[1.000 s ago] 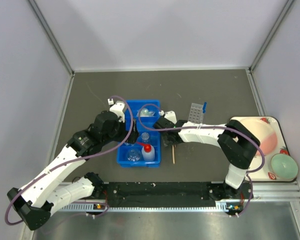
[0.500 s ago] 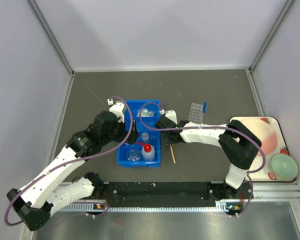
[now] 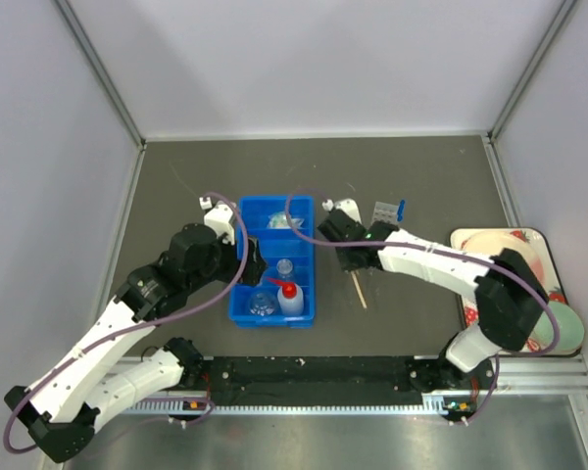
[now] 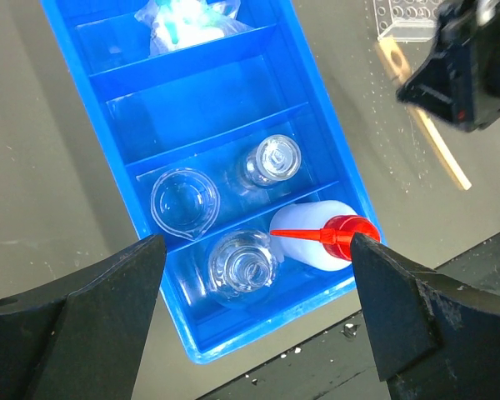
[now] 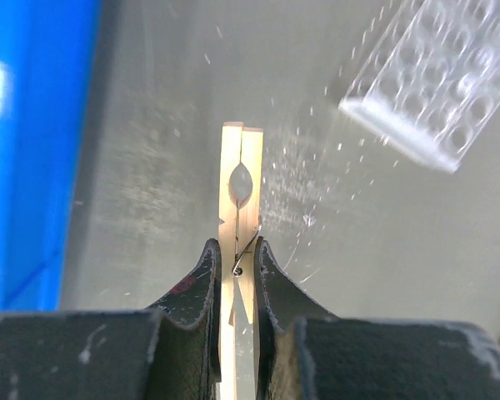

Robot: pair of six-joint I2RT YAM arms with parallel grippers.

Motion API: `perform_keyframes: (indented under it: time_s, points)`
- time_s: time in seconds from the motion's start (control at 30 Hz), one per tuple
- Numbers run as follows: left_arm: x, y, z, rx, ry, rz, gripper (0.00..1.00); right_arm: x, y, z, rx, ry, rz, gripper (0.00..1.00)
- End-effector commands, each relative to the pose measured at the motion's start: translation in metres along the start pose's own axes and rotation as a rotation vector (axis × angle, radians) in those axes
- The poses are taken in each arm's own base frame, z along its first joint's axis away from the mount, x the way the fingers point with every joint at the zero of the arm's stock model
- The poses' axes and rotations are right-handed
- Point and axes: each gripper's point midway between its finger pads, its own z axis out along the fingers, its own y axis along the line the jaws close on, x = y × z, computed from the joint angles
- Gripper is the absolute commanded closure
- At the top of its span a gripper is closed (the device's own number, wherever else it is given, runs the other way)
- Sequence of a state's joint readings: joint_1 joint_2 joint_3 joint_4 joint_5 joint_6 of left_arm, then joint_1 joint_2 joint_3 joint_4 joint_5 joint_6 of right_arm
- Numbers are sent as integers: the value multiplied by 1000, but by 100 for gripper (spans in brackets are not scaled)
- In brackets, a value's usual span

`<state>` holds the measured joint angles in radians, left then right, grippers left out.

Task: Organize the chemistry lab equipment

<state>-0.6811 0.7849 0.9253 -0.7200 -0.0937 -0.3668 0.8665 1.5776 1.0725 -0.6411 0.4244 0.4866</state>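
My right gripper point(image 3: 352, 260) is shut on the wooden clamp point(image 3: 359, 292), which shows between my jaws in the right wrist view point(image 5: 240, 179), low over the table. The clear tube rack point(image 3: 383, 214) with a blue-capped tube point(image 3: 400, 208) stands just beyond; it also shows in the right wrist view point(image 5: 433, 83). My left gripper point(image 4: 254, 250) is open and empty above the blue bin point(image 4: 125, 167). The bin holds a beaker point(image 4: 184, 200), two flasks point(image 4: 272, 160) point(image 4: 242, 267) and the white squeeze bottle point(image 4: 312, 246) with a red nozzle.
The bin's far compartment holds a clear bag point(image 4: 183, 21). A strawberry-patterned tray point(image 3: 490, 250) with a pale green bowl point(image 3: 566, 328) sits at the right edge, partly hidden by my right arm. Grey walls enclose the table.
My right gripper has moved right from the bin's side and closed on the wooden clamp, which has shifted right and turned. My left gripper has hardly moved.
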Motion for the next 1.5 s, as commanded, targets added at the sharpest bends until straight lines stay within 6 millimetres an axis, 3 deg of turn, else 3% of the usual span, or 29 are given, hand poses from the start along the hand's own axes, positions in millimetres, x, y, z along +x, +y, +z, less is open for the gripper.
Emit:
perform_keyframes:
  time_s: [0.0, 0.13, 0.43, 0.7, 0.8, 1.13, 1.47]
  points:
    - [-10, -5, -7, 35, -44, 7, 2, -67, 0, -59, -94, -165, -73, 100]
    - [-10, -8, -8, 52, -46, 16, 2, -102, 16, -85, -192, -238, -170, 100]
    - [-7, -13, -10, 92, -62, 17, 2, -138, 70, -103, -452, -310, -516, 100]
    - [-5, -10, -16, 98, -83, 22, 2, -153, 108, -73, -559, -319, -747, 100]
    - [-4, -10, -18, 97, -85, 23, 2, -169, 128, -79, -626, -369, -790, 100]
    - [1, -7, -19, 98, -85, 34, 2, -175, 182, -74, -870, -399, -853, 100]
    - [-1, -8, -23, 103, -101, 39, 2, -156, 201, -53, -961, -334, -848, 100]
